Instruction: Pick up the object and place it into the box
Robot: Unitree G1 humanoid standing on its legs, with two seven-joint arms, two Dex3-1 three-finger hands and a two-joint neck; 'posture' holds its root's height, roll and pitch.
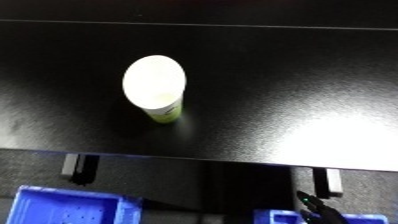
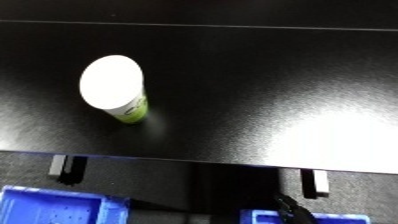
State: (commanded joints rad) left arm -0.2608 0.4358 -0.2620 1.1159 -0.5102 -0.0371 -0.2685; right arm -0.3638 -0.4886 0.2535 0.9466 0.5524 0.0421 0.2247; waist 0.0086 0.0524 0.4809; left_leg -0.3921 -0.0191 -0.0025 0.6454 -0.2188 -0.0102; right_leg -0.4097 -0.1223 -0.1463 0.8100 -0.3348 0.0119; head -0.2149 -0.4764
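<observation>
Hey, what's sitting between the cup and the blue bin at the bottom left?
Only bare black table, then its front edge, lies between the cup and the blue bin. Both eye views show it.

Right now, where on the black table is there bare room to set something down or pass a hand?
The black table holds only the white-topped cup, standing left of centre. Free patches: the whole right half, with the bright glare, and the far strip behind the cup. The crowded part is below the near edge, where the blue bins sit. A dark hand tip shows lower right.

Workshop or lab: black worktable (image 1: 266, 60), blue plastic bins (image 1: 71, 205) below.
</observation>
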